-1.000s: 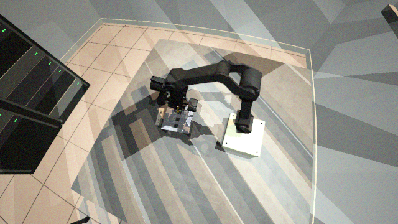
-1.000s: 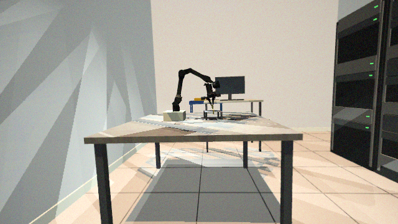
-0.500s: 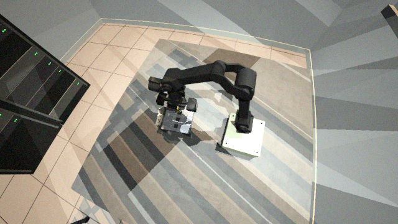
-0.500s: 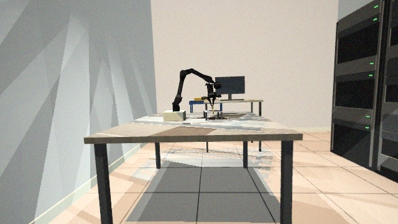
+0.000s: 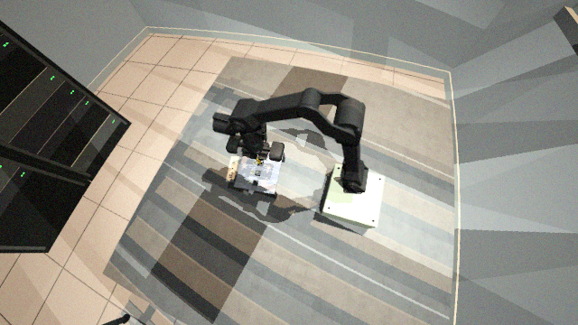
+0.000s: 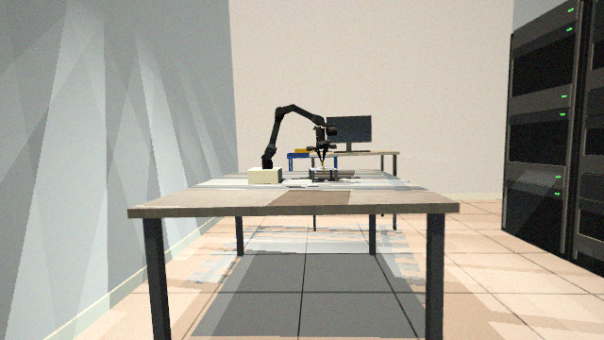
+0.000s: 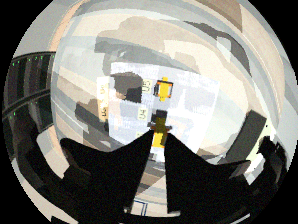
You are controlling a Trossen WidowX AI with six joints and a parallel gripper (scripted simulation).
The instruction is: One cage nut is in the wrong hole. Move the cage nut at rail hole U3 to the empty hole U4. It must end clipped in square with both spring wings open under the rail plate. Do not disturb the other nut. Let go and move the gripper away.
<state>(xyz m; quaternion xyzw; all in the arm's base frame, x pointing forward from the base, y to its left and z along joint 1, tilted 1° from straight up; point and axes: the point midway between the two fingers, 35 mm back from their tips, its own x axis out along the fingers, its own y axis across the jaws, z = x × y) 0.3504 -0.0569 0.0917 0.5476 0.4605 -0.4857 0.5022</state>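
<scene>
My claw [image 5: 258, 158] [image 6: 323, 161] [image 7: 158, 135] is closed on a yellow nut [image 5: 258, 161] [image 6: 324, 168] [image 7: 159, 139], just below the middle of the wrist frame. The nut sits by the plate [image 5: 271, 181] [image 6: 315, 169] [image 7: 200, 95], near the dark hole beside the U4 label [image 7: 142, 112] (whether it touches the plate, I cannot tell). The other nut [image 7: 164, 89] sits beside the U5 label [image 7: 146, 86], above centre in that frame.

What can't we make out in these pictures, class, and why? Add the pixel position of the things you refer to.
- Spring wings of the held cage nut [image 7: 159, 139]: wrist view, hidden by the rail plate or too small.
- Label nearest the gripper [image 5: 257, 159] [image 6: 323, 162] [image 7: 158, 135]: wrist view, cut off by the fingers.
- Rack server markings: exterior view, too small.
</scene>
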